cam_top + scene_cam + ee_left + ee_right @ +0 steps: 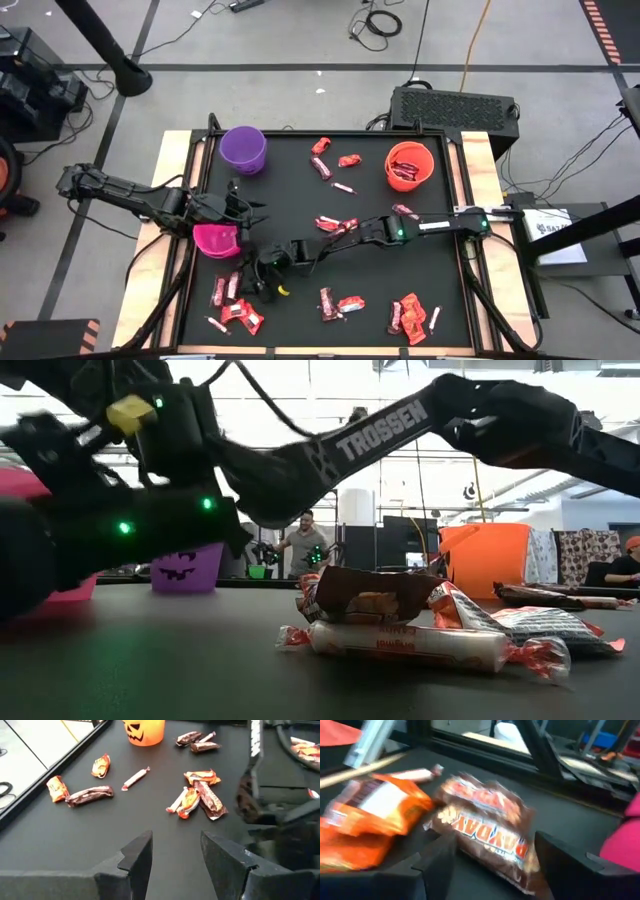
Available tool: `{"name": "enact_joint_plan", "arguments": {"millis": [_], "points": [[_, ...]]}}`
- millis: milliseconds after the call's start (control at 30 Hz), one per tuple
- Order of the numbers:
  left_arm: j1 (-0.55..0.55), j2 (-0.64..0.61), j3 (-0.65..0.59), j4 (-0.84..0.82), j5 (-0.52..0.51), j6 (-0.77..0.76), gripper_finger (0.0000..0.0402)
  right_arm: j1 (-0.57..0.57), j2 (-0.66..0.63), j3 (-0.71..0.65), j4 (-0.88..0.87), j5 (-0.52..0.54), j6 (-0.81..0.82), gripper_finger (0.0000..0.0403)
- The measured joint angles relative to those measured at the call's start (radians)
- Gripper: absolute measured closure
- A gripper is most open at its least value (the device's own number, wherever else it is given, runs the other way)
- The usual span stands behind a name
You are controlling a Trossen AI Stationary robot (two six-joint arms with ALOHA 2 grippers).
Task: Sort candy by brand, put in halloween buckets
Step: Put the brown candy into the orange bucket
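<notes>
The counter (300, 160) is a black mat in a pale wooden frame, standing on a grey floor crossed by cables. Three halloween buckets sit on it: the purple bucket (243, 149) near the far left corner, the orange bucket (408, 165) toward the far right, and the magenta bucket (216, 240) at the left side, just beside the left hand (238, 213). That hand's fingers (135, 860) stand apart, grasping nothing.

The candy (335, 224) lies scattered: a few pieces between the far buckets, a small group mid-counter, and clusters along the near edge. The right hand (268, 272) reaches across to the near left cluster, released, its fingers spread over a brown PayDay bar (490, 832) beside orange packets (375, 815).

In the low view, the room beyond shows a person (305, 543) standing among equipment under bright ceiling lights.
</notes>
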Motion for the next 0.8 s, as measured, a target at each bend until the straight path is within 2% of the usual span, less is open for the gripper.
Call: {"name": "enact_joint_plan", "arguments": {"millis": [267,400,567,800], "points": [[0.0,0.0,0.0,0.002,0.0,-0.014,0.0226,-0.015,0.004,0.0,-0.027,-0.005,0.025,0.0143],[0.0,0.0,0.0,0.001,0.0,-0.016,0.0226,-0.015,0.004,0.0,-0.039,0.02,0.038,0.0161],[0.0,0.0,0.0,0.001,-0.001,-0.016,0.0226,-0.017,0.002,0.0,-0.07,0.042,0.048,0.0229],[0.0,0.0,0.0,0.0,-0.001,-0.018,0.0226,-0.022,0.001,0.001,-0.093,0.085,0.052,0.0365]]}}
